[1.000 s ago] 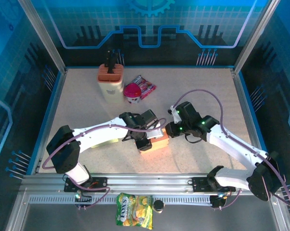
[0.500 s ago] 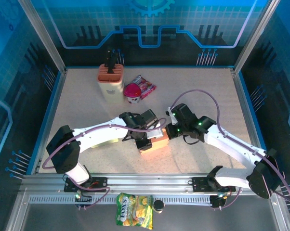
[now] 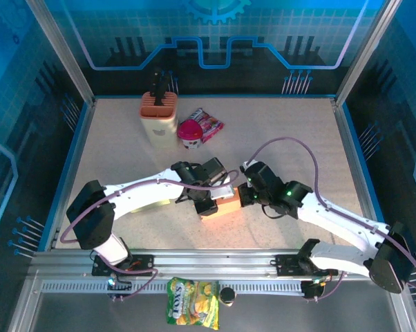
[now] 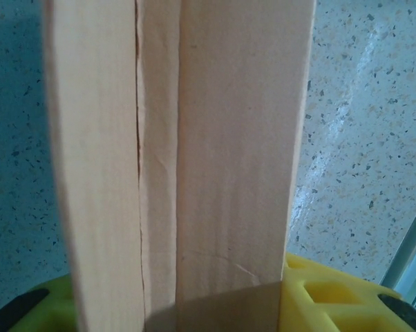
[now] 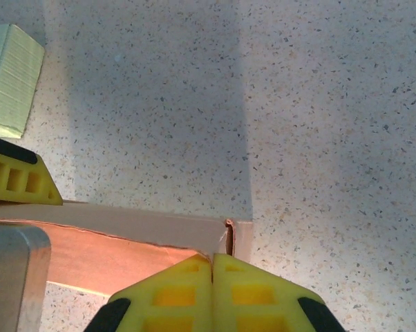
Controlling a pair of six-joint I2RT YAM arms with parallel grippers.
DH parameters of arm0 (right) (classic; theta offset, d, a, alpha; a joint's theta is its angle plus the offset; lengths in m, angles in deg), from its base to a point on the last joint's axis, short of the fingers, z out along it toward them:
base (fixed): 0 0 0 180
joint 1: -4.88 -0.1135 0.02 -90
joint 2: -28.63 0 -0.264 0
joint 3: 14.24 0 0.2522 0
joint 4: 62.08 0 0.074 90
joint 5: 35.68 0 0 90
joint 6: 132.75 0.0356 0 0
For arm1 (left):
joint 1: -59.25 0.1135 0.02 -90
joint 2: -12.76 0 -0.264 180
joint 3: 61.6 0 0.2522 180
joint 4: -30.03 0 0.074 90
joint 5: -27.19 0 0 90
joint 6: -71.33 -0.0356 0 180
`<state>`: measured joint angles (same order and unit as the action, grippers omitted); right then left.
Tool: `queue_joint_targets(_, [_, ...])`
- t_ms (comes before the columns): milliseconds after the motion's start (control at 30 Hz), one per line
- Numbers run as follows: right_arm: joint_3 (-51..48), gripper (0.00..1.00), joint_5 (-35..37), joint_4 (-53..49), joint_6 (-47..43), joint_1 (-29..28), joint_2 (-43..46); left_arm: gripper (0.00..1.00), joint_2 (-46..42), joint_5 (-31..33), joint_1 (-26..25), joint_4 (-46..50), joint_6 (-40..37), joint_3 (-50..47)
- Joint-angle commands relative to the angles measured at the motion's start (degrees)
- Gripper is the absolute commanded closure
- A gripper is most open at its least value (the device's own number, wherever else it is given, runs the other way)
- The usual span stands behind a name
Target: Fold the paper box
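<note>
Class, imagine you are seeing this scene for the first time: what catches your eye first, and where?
The paper box at the centre of the table draws the eye first: the left gripper is clamped on it, and the right gripper, shut, sits at its right corner. At the back stand a beige holder and a pink cup.

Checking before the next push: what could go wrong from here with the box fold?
1. The right gripper, jaws shut, sits at a corner of the paper box where the edge looks frayed; more push may tear or crumple it.
2. The left gripper clamps the box across a visible seam; it could buckle or twist out.
</note>
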<state>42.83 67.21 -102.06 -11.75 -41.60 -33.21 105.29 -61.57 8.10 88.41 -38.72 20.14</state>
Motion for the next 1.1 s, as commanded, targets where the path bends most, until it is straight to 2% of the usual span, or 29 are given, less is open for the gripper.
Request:
queue_joint_targets(0, [-1.68,1.00,2.15,1.58,0.95,-1.90,2.06,0.57,-1.85,2.23,1.03,-2.19,0.04,-0.62])
queue_joint_targets(100, [-2.44,1.00,3.42,1.96,0.92,-2.65,2.25,0.51,-2.51,2.91,1.10,-3.17,0.35,-0.96])
queue_joint_targets(400, [-3.87,1.00,6.96,2.42,2.98,-4.38,2.54,0.44,-6.58,2.02,1.23,-6.28,1.51,-3.42])
queue_joint_targets(1067, [0.09,1.00,8.96,-0.56,12.98,-6.47,-0.38,0.50,-5.02,0.25,1.22,-7.15,2.26,-4.09])
